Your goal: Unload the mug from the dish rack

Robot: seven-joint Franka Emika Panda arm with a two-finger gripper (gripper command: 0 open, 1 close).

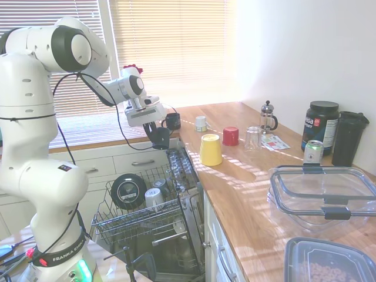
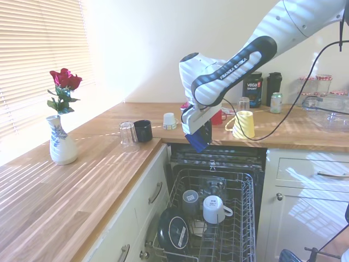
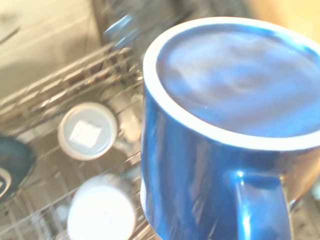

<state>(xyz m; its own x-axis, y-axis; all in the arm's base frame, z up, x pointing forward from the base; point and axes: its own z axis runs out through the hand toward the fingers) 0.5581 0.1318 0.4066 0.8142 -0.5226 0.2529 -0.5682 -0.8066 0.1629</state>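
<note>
A wooden bench [image 1: 247,194] runs around the corner of a sunlit kitchen, with slatted blinds [image 1: 170,41] behind it and white drawers below. The dish rack [image 2: 218,218] is pulled out low in front of the bench edge. The tool [image 2: 197,139] hangs in the air above the rack, level with the bench top, closed on the mug [image 1: 160,137], which is clear of the wires.

The second exterior view shows a white cup [image 2: 214,209], a silvery-grey cup [image 2: 190,200] and a round black lid [image 2: 175,232] left in the rack, plus a vase of red roses [image 2: 61,143] at the bench's far end. The first exterior view alone shows the plastic tubs [image 1: 320,194] on the near bench. The wrist view shows the mug as glossy blue with a pale rim, upturned base towards the camera, rack blurred beneath.
</note>
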